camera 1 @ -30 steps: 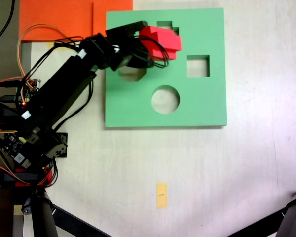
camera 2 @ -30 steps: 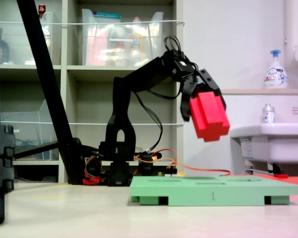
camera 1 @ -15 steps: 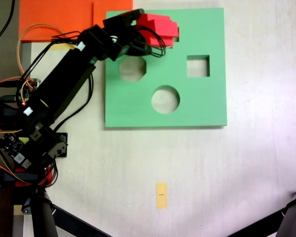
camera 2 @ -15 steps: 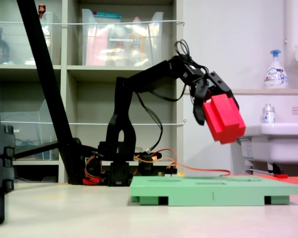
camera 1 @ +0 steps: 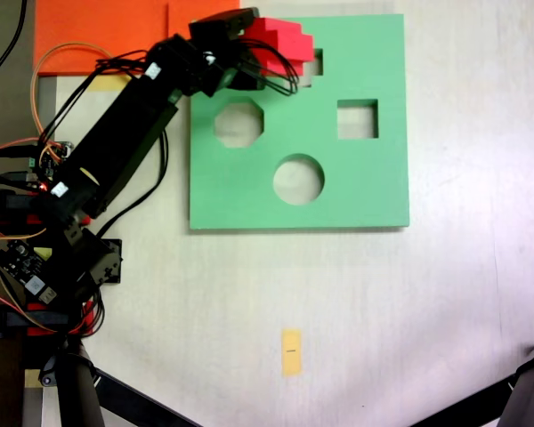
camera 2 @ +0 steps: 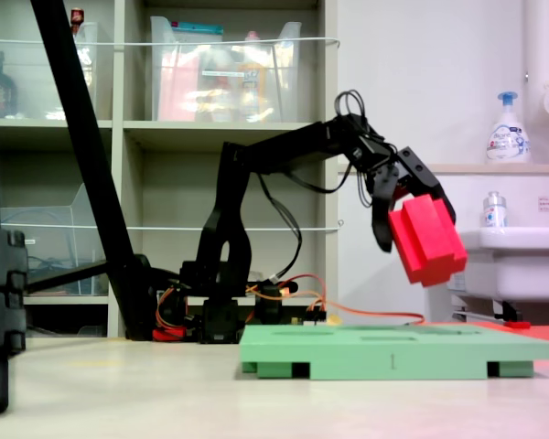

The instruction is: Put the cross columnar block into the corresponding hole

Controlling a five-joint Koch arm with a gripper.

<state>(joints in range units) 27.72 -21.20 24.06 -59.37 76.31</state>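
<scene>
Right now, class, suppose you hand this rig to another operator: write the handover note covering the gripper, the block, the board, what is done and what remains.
Gripper: shut on the small bright red foam cross-shaped block, held tilted in the air.
Green square foam board: flat on the table; octagonal, square and round cutouts are empty.
Plus-shaped cutout: mostly hidden under the block in the first exterior view.
Done: block picked up and carried over the board.
Left: level the block, align it with the cutout, lower it in, release.
</scene>
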